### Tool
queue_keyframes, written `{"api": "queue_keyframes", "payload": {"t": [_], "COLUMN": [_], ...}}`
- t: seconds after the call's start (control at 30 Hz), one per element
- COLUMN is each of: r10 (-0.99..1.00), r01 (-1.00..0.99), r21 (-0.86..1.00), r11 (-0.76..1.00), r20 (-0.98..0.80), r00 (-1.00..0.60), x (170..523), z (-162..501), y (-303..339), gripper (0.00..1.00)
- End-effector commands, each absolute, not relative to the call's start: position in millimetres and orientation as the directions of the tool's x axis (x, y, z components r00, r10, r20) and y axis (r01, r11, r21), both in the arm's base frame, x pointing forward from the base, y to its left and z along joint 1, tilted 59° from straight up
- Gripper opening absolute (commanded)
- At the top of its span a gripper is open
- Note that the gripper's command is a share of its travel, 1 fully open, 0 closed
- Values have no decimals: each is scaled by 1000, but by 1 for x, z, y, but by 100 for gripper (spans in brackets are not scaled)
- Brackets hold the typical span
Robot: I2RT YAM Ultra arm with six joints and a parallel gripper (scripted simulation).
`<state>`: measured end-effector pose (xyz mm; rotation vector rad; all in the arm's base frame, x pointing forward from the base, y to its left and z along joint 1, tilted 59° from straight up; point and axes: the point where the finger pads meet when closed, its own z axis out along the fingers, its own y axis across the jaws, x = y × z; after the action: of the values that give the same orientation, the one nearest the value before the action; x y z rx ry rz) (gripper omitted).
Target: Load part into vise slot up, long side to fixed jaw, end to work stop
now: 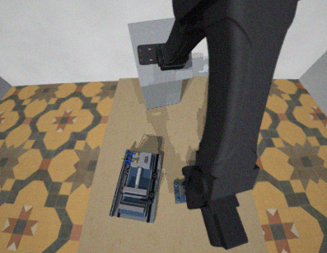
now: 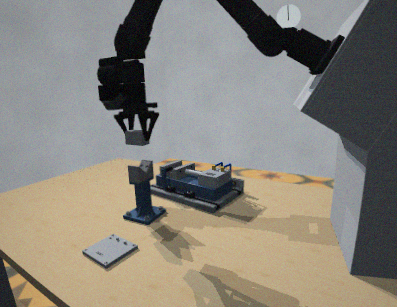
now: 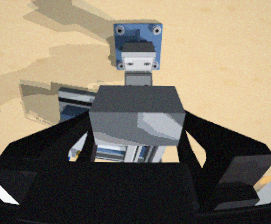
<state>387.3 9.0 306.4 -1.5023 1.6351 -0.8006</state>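
My gripper [image 2: 136, 130] is shut on the part [image 2: 136, 137], a grey block, and holds it in the air just above the V-block [image 2: 142, 171]. In the wrist view the part [image 3: 138, 118] fills the space between the black fingers, and the V-block on its blue base [image 3: 138, 48] lies below and ahead of it. I cannot tell where the part's slot faces. The vise [image 2: 196, 183] stands open on the table behind the V-block; it also shows in the top view [image 1: 137, 185]. The infeed plate [image 2: 110, 250] lies bare near the table's front edge.
The arm hides much of the right side of the top view, with only a corner of the V-block base [image 1: 179, 191] showing. A large grey pedestal [image 2: 368, 179] carrying the arm's base stands at the right of the table.
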Motion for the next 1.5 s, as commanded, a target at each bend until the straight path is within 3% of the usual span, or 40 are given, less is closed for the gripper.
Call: {"api": "queue_keyframes", "payload": {"t": [0.0, 1.47], "r10": [-993, -993], "r01": [-503, -501], "r21": [-857, -859], "r11": [107, 105], "r20": [-119, -118], "r00": [-8, -5], "x": [380, 380], "z": [310, 313], "y": [7, 10], "gripper": [0, 0]}}
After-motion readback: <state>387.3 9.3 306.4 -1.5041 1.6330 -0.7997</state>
